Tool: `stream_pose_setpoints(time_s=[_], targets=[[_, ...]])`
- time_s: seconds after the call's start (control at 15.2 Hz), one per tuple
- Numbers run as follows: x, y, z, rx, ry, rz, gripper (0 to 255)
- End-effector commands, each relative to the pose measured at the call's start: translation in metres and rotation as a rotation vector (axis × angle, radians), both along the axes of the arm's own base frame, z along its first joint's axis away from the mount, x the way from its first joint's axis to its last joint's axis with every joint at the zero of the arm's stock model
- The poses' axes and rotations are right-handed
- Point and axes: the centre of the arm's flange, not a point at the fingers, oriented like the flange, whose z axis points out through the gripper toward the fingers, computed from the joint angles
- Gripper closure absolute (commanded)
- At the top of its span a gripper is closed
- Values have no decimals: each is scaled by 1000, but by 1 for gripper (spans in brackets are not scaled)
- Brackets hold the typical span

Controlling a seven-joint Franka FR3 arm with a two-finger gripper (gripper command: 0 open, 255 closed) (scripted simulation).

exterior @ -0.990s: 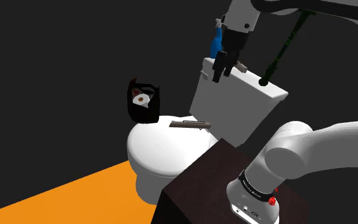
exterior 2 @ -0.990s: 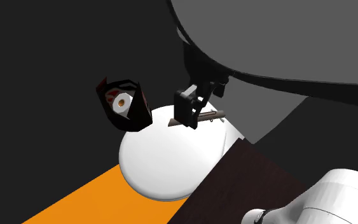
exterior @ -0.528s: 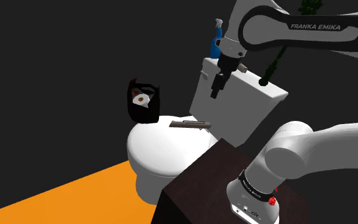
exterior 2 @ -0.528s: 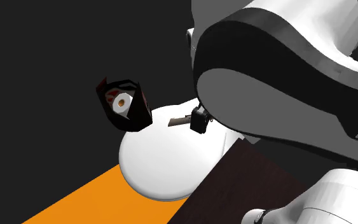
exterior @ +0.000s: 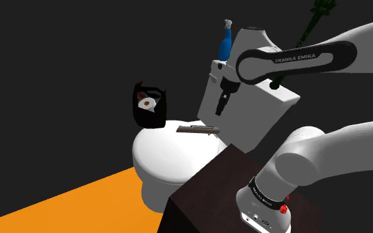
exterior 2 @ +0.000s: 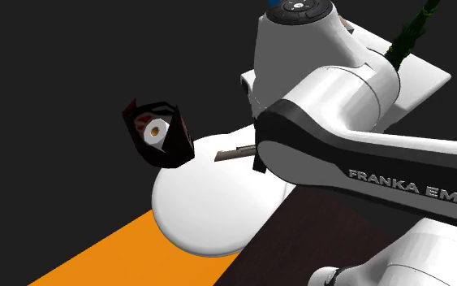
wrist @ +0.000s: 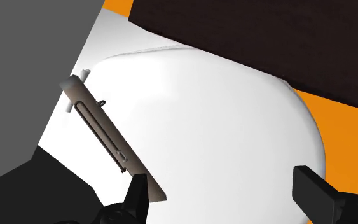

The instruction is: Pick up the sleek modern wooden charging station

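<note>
The charging station [exterior: 198,128] is a thin, flat brown bar lying at the back of the white toilet lid [exterior: 165,152], close to the tank. In the second exterior view the charging station [exterior 2: 234,152] pokes out from behind the arm. My gripper [exterior: 218,110] hangs just above it, pointing down in front of the tank. In the wrist view the charging station [wrist: 101,127] runs slantwise up to one finger [wrist: 137,198] of the gripper [wrist: 225,198]. The fingers stand wide apart over the lid [wrist: 222,121], open and holding nothing.
A black holder with a white roll [exterior: 150,106] stands at the lid's far side. The white tank [exterior: 244,109] carries a blue spray bottle [exterior: 225,41] and a green plant stem [exterior: 309,28]. The dark brown stand [exterior: 238,198] is near, beside the orange floor [exterior: 79,205].
The gripper has come down from the tank's top edge toward the lid and the charging station. The forearm has swung lower across both exterior views. The station has not moved.
</note>
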Motion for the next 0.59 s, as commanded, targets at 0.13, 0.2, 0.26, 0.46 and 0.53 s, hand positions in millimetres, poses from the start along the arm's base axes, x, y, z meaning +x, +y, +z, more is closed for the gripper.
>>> stream_pose_setpoints(time_s=[0.13,0.2,0.26,0.46,0.53], targets=[[11,-24,-45,-18,-22,85,0],[15,-30,-56,-22,-27,106,0],[18,-36,-67,-26,-31,126,0],[29,-52,-100,-39,-45,188,0],[33,-58,-111,-43,-49,208,0]])
